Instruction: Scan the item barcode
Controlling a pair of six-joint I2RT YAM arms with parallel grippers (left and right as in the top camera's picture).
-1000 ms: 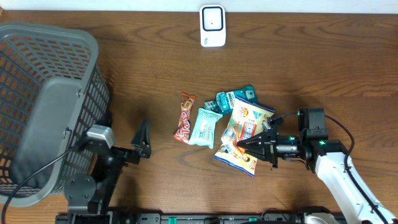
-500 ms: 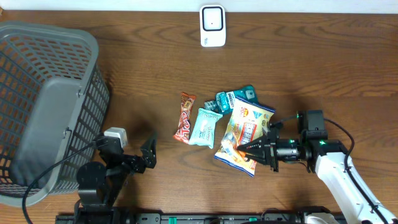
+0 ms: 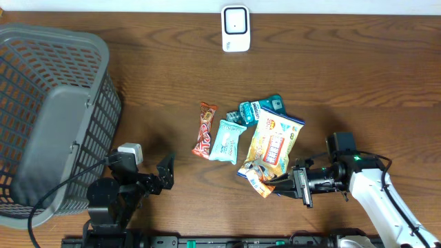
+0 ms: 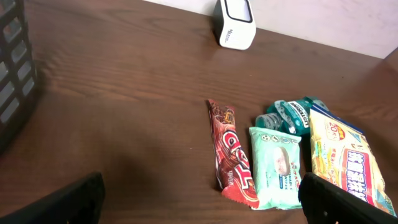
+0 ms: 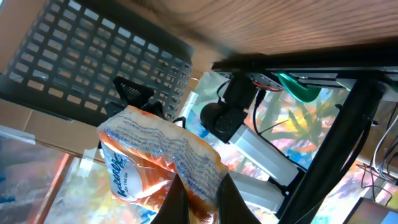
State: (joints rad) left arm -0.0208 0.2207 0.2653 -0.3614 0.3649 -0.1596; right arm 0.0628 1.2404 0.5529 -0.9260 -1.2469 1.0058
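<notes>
My right gripper (image 3: 281, 184) is shut on an orange Kleenex packet (image 3: 258, 180), holding it by one end near the table's front edge, just below the pile. In the right wrist view the packet (image 5: 149, 158) sticks out from between the fingertips (image 5: 176, 186), its printed face turned to the camera; the gripper (image 5: 200, 182) pinches its crumpled end. The white scanner (image 3: 235, 28) stands at the back edge, also seen as the scanner (image 4: 236, 23) in the left wrist view. My left gripper (image 3: 165, 172) is open and holds nothing, low at the front left; in its own view the gripper (image 4: 202, 208) faces the pile.
A yellow-and-blue wipes pack (image 3: 273, 138), a mint-green pack (image 3: 227, 140), a red candy bar (image 3: 204, 129) and a teal Listerine bottle lie mid-table. A grey mesh basket (image 3: 48, 117) fills the left side.
My right gripper has drawn the orange packet away from the yellow pack toward the front edge and turned it. The left arm has dropped lower and pulled back toward the front.
</notes>
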